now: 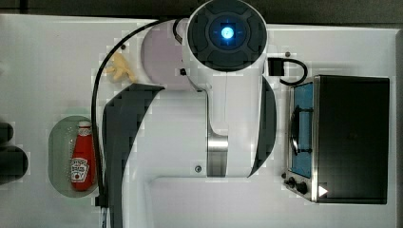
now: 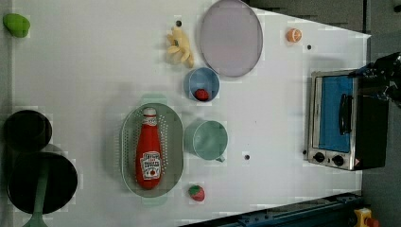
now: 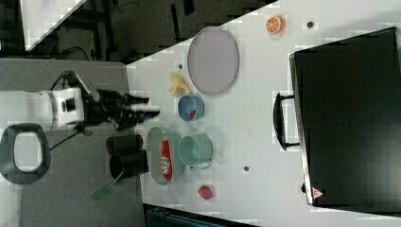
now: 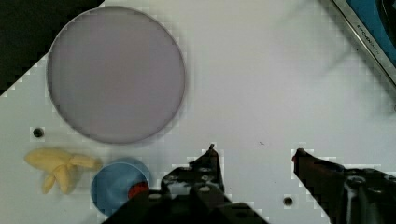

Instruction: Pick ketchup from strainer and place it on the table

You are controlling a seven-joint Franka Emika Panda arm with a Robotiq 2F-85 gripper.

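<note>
Overhead, gripper [image 4: 254,151] jaws gape wide, empty; ketchup [image 2: 149,149] fills strainer [image 2: 128,142] lengthwise.

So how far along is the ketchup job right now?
Nothing looks done yet: the ketchup lies flat inside the strainer. In hand: nothing; the claw hangs open and empty above the table, near the grey plate. Left: reach the strainer, grip the bottle, lift it, set it on the table.
</note>
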